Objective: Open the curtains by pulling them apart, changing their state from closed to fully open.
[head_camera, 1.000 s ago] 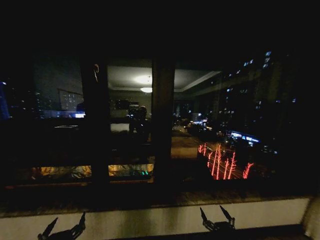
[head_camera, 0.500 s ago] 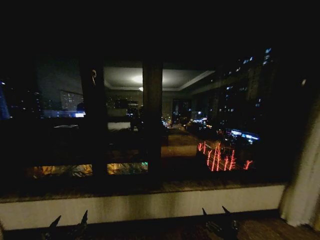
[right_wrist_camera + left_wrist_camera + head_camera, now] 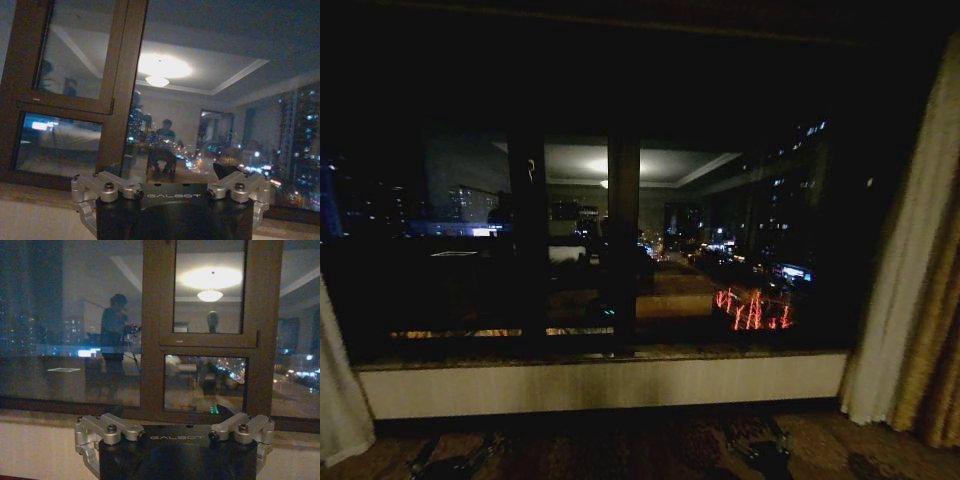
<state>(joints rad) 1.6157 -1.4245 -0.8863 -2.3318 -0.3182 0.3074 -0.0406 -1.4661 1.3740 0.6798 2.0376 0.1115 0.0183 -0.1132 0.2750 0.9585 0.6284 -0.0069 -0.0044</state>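
The word "GALBOT" stands on the black body of the left end effector and of the right end effector.

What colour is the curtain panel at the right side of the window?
Cream-white; the right panel shows best in the head view, beside a golden-brown drape.

A dark-framed window spans the wall, its glass reflecting a glowing ceiling lamp and city lights outside. Below the glass runs a pale sill wall, then patterned carpet. At the far right edge hangs a heavy golden-brown drape.
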